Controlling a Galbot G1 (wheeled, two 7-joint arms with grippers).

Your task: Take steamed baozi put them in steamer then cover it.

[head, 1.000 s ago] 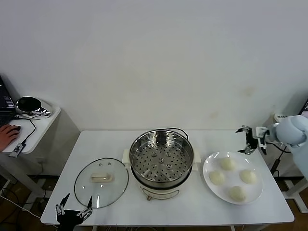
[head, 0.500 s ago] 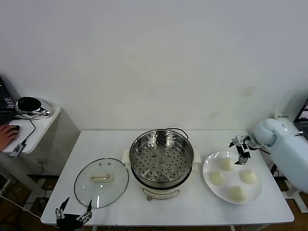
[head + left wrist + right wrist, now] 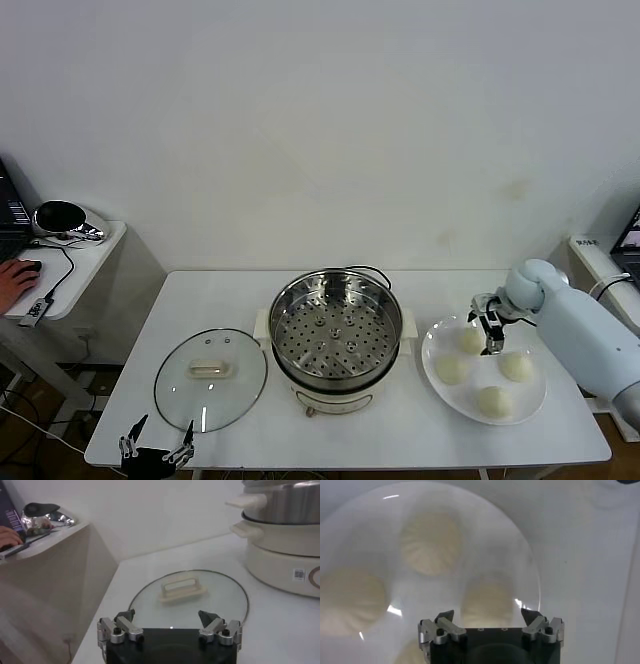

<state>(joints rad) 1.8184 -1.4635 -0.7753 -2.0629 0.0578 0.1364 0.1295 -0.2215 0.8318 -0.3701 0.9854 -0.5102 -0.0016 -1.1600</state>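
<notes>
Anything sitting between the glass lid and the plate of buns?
Yes: the steamer, uncovered and holding no buns, stands between the cover and the white plate with four baozi, seen in the head view.

The right arm is extended in from the right side, elbow bent, with the right pincer pointed downward and its fingers spread wide, nothing held between them. The left pincer is parked low at the near left, fingers likewise spread apart and empty.
</notes>
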